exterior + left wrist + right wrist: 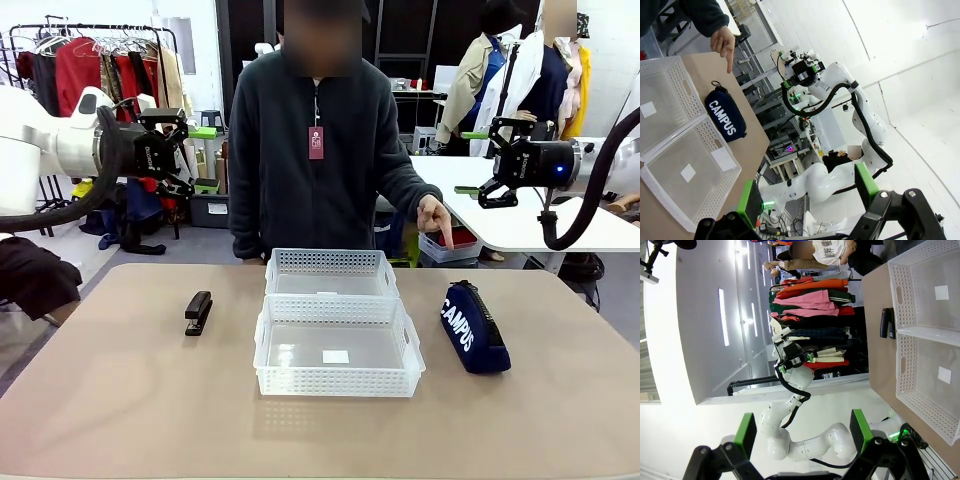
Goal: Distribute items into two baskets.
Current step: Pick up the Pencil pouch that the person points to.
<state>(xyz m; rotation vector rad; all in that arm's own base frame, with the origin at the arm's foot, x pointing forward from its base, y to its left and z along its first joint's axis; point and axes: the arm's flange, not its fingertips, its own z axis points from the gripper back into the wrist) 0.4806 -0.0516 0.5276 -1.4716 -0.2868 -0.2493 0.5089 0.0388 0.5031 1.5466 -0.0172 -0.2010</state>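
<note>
1. From the front, my left claw (178, 152) hangs high over the table's (120, 400) left edge. My right claw (488, 163) hangs high on the right. Both are spread wide and hold nothing.
2. The front view also takes in both items together. The black stapler (198, 312) lies left of the baskets. The navy pouch (473, 327) lies right of them. Each sits apart from the plastic.
3. My left wrist view shows the pouch beside both baskets. Its white "CAMPUS" print is clear and a small ring sits at its zip end.
4. My right wrist view shows the stapler, a slim dark bar just off the baskets' side wall.
5. The near basket (340, 385) and the far basket (330, 262) touch end to end.
6. Both baskets are translucent white plastic and rectangular. Their sides are a lattice of small holes, with slot handles cut in. The floors are smooth and each carries a small white label.
7. The pouch looks soft and rounded. The stapler is hard, with a matte surface.
8. The tabletop is a plain tan surface with rounded corners.
9. The person's hand (435, 215) points one finger downward beyond the pouch, without touching it.
10. In each wrist view my own green pads stand far apart with open air between them.
</note>
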